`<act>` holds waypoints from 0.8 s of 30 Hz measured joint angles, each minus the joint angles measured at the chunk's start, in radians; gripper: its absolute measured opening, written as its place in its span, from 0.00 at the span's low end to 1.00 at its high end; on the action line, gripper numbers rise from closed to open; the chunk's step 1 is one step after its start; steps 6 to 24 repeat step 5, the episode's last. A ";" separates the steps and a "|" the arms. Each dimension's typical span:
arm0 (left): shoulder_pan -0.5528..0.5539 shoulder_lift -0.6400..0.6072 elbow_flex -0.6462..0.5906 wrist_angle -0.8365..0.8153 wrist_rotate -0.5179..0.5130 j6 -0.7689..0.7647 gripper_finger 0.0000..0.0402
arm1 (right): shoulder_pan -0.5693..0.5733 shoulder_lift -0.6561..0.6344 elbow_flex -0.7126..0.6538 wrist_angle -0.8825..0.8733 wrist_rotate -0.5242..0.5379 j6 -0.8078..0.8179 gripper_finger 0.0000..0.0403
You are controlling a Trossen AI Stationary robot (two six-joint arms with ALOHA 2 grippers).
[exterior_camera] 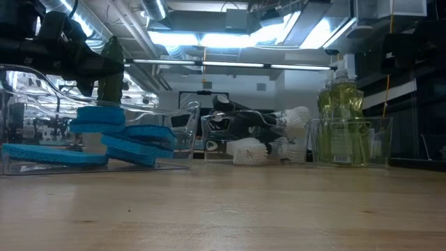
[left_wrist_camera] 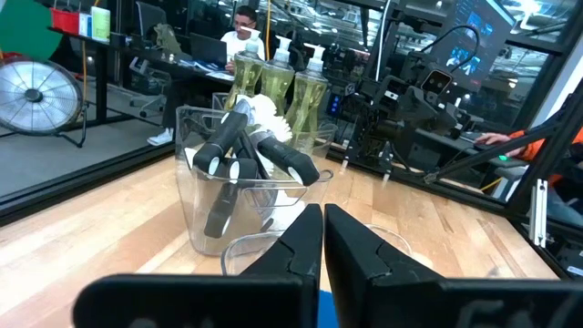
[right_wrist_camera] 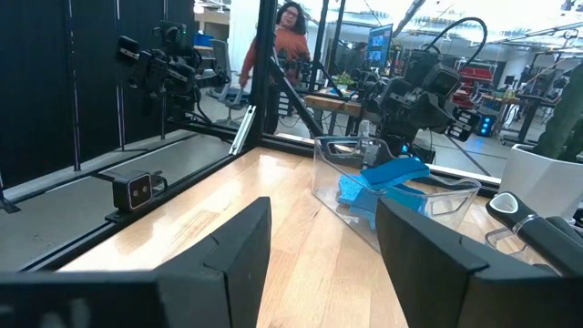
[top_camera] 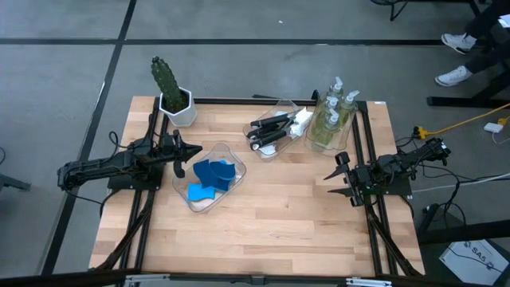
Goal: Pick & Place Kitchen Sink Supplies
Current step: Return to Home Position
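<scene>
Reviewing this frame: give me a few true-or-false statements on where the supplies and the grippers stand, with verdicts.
1. The blue sponges lie in the clear bin nearest the left gripper. True.
2. The dish brushes lie loose on the table. False: they sit in the middle bin.
3. The right gripper is clamped on a soap bottle. False: its jaws stand open and empty, and the soap bottles stand in the right-hand bin.
4. The potted cactus stands outside every bin. True.
5. The left gripper's jaws are wide open. False: they are shut and hold nothing.
</scene>
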 joint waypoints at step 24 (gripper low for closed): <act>0.000 0.000 0.000 0.000 0.000 0.000 0.03 | 0.000 0.000 0.000 0.000 0.000 0.000 0.49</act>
